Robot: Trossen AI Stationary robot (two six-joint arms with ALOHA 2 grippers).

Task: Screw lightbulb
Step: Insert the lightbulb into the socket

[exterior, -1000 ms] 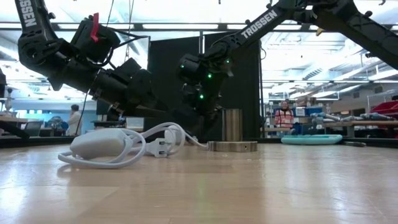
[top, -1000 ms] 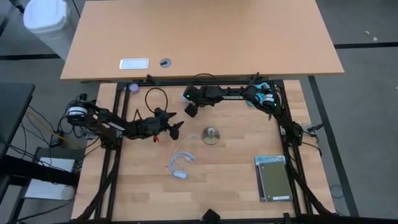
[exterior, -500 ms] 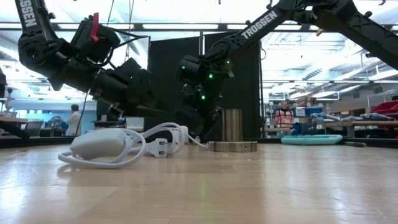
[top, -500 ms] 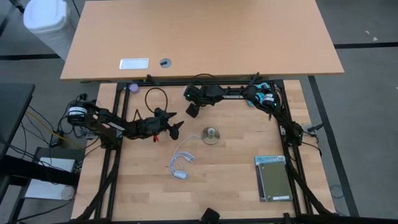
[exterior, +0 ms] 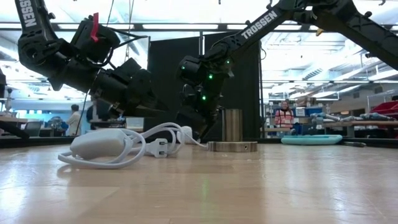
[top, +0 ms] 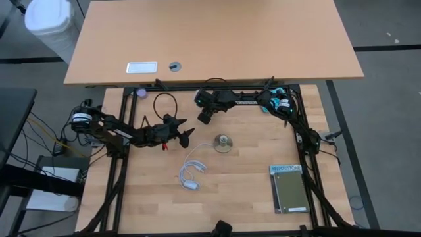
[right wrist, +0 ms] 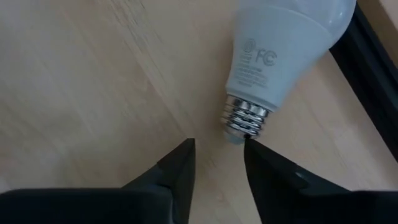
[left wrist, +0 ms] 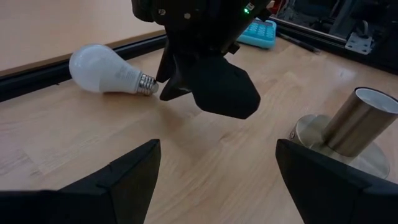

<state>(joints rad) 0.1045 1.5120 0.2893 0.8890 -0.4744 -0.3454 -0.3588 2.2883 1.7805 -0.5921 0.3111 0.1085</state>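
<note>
The lightbulb (right wrist: 280,43), white with a silvery screw base (right wrist: 245,118), lies on its side on the wooden table near the far edge, also in the left wrist view (left wrist: 102,67). My right gripper (right wrist: 217,146) points steeply down just off the end of that base, fingers part open with only bare table between them. The round metal socket (top: 223,142) stands upright mid-table. My left gripper (left wrist: 217,180) hovers open to the left of the socket, facing it and the bulb, with nothing between its fingers. My right gripper has one fingertip (right wrist: 252,149) right beside the end of the bulb's screw base (right wrist: 236,135). I cannot tell whether it touches. The base is not between the fingers, and the bulb lies flat on the table.
A coiled white cable with its adapter (top: 192,174) lies on the near side of the socket. A teal calculator (top: 289,187) lies at the far right. A black frame rail (right wrist: 373,56) runs along the table's far edge just behind the bulb. People stand in the room beyond.
My right gripper has stayed in place by the bulb's base, rolled a little about its own axis and drawn its fingers closer together. The bulb still lies on the table. My left arm has kept still.
</note>
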